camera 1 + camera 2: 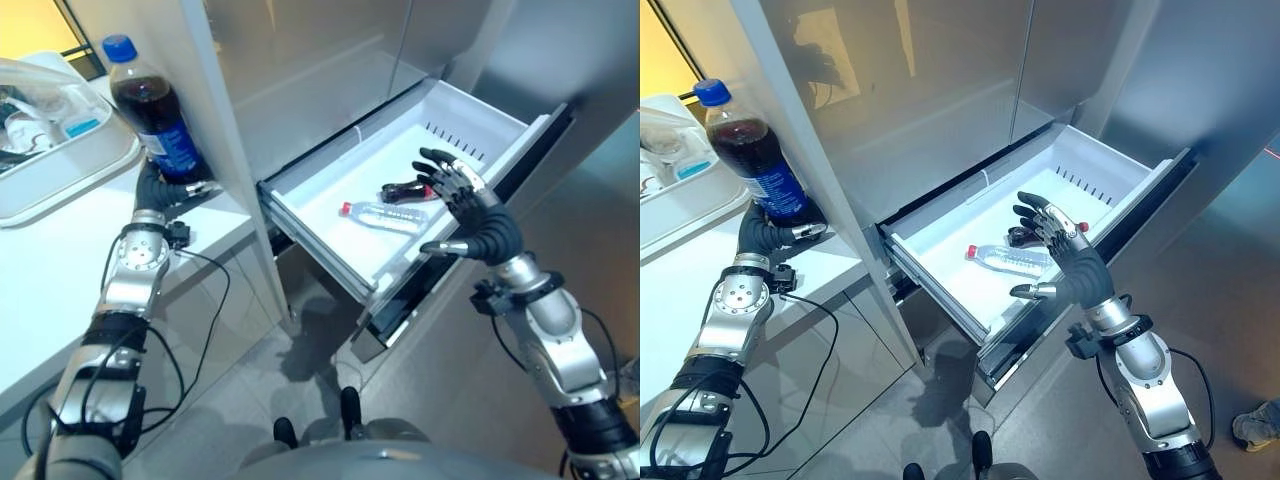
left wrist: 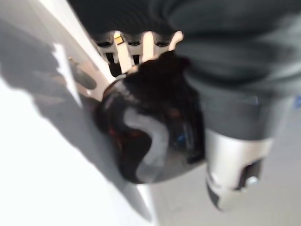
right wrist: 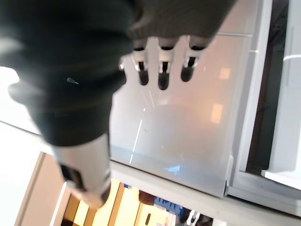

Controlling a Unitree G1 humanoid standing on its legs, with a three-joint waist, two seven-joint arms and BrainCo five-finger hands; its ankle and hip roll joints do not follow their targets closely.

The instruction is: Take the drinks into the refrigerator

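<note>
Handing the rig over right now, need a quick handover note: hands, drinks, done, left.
Left hand: open at the base of the cola bottle, which stands on the white counter beside the fridge.
Right hand: open, empty, held over the front of the open fridge drawer.
Done: a clear water bottle and a small dark bottle lie in the drawer.
Left: move the cola bottle into the fridge, then close the drawer.

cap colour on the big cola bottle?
Blue. The cola bottle's cap shows best in the left eye view.
</note>
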